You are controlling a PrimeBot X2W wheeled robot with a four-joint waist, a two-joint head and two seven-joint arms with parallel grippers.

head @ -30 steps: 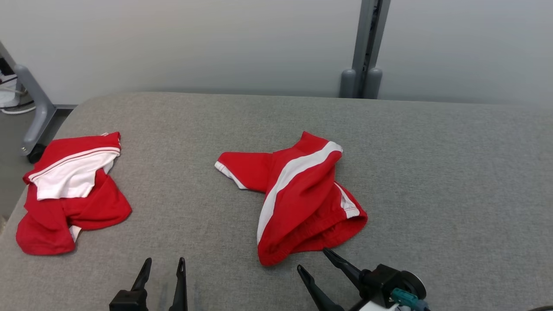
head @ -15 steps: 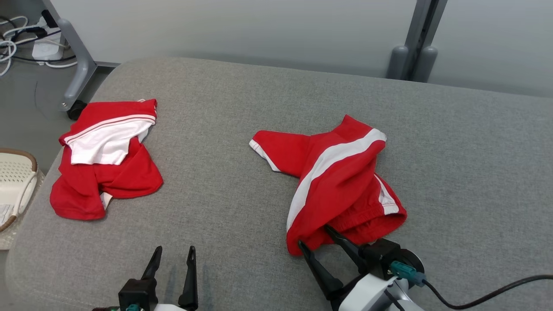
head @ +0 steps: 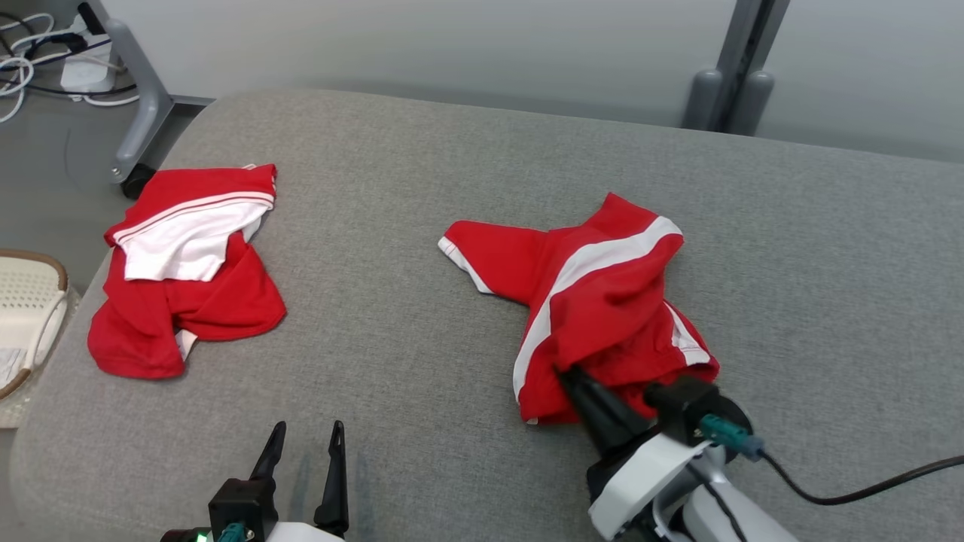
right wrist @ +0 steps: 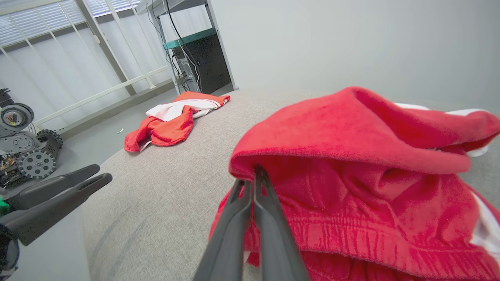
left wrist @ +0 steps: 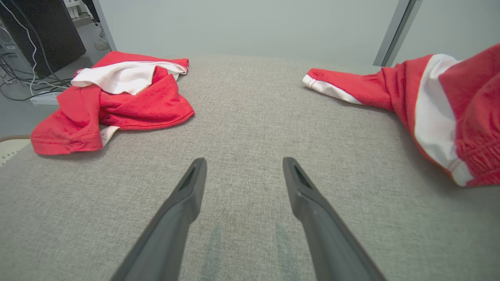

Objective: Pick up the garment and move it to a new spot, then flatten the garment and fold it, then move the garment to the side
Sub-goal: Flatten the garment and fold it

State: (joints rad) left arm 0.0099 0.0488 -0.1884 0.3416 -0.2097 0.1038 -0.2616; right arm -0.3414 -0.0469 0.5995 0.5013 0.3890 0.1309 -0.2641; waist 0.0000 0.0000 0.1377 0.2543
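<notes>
Right gripper (head: 570,376): fingers pressed together, clamped on the near edge of the garment (head: 602,301). In the right wrist view the tips bite into a fold of red cloth that arches up over them, and the gathered elastic band runs just under the fingers. The garment is red with a broad white stripe. It lies crumpled on the grey fabric surface (head: 422,361), right of the middle and closer to the near edge than the far one. One leg stretches flat toward the left, its hem trimmed in white. The rest is bunched in a heap, with the white stripe running diagonally across the top. Most of it rests on the surface; I can't tell whether the pinched edge is off it. Left gripper (head: 309,427): fingers apart, nothing between them, at the near edge left of the middle, tips pointing toward the far edge, well apart from both pieces of cloth; can't tell whether it touches the surface. A second red-and-white garment (head: 188,278) lies rumpled by the left edge toward the far-left corner, white panel on top. Off the surface: pale basket (head: 30,316) on the floor past the left edge, grey post (head: 734,68) behind the far edge.
</notes>
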